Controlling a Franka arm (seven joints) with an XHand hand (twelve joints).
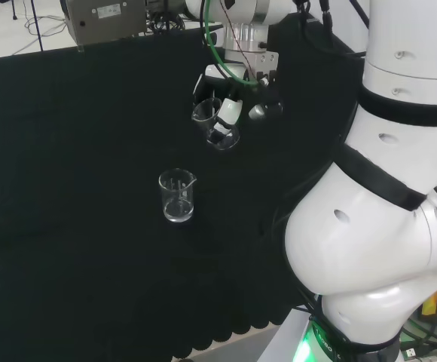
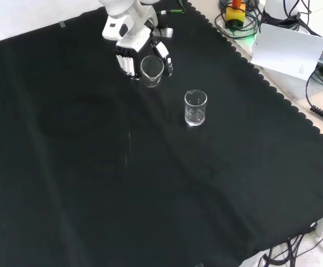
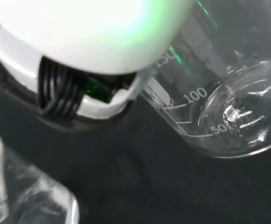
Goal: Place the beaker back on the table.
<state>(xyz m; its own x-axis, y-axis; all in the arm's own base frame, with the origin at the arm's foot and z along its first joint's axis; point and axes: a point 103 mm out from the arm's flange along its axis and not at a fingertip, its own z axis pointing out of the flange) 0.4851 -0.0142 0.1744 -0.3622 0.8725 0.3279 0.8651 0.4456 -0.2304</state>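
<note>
Second beaker (image 2: 195,107) upright on black cloth (image 2: 150,194); beyond, robot hand (image 2: 132,53) above it, fingers curled around tilted beaker (image 2: 151,70).

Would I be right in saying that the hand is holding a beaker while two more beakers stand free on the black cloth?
Not quite: one free beaker stands on the black cloth, not two. The front view shows it apart from the hand, whose fingers are curled round the held beaker.
</note>
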